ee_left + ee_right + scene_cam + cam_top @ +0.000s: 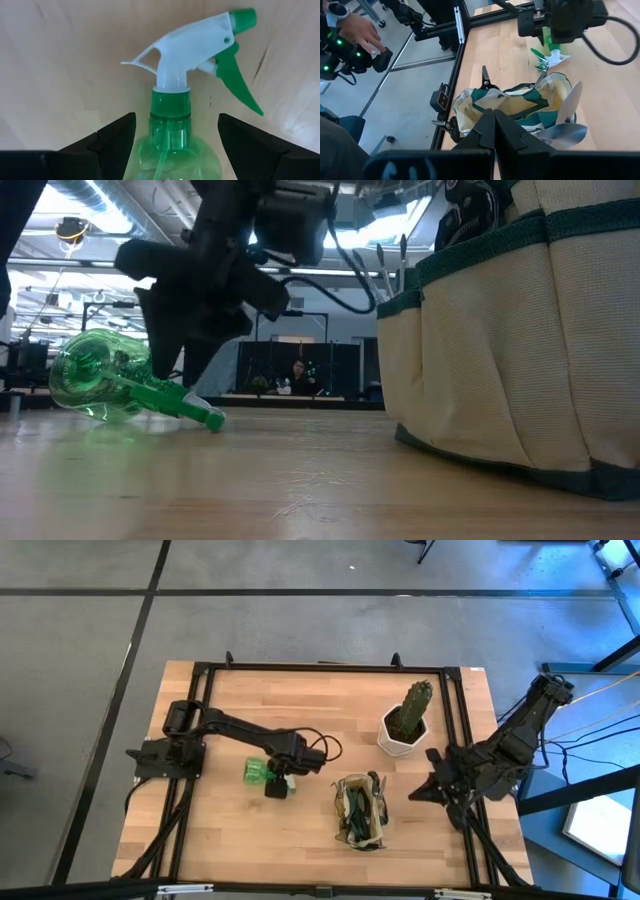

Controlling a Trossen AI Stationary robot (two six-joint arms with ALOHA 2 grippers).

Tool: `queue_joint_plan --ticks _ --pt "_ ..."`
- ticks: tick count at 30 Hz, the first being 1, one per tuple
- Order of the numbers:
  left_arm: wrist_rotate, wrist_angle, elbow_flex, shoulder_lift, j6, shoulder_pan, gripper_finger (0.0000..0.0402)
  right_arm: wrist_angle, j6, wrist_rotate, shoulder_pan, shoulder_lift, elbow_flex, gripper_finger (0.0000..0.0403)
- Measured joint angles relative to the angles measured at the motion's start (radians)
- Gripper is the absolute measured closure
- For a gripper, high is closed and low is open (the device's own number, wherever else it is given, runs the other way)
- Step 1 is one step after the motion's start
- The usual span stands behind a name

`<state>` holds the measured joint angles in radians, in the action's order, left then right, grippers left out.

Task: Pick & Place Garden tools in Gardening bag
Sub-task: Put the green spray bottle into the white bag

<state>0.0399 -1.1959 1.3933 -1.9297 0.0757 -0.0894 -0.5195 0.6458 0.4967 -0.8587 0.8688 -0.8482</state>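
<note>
Tools already filled most of the olive-khaki fabric gardening bag with dark green trim, which stood at the lower middle of the high view: the right wrist view showed silver trowel blades and black shear handles poking from its mouth, though an exact count could not be made. Judging by that, only the translucent green plastic spray bottle with its white trigger nozzle remained out, lying on its side on the light wooden table, left of the bag and well apart from it.

Over that bottle hung the left gripper, jaws spread and not pressing anything. In the left wrist view the bottle's neck and shoulder sat between the two dark fingers, with clear gaps on both sides, the nozzle pointing toward the frame's top. The grasp seemed not yet made.

At the right of the high view, the right gripper waited clenched on nothing beside the bag. A cactus in a white hexagonal pot stood above the bag.
</note>
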Motion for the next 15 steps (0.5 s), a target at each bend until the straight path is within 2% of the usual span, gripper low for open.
queue_joint_plan --ticks 15 --pt "0.005 0.087 -0.079 0.000 0.014 0.006 0.0123 0.005 0.001 -0.001 0.042 0.000 0.000 0.0402"
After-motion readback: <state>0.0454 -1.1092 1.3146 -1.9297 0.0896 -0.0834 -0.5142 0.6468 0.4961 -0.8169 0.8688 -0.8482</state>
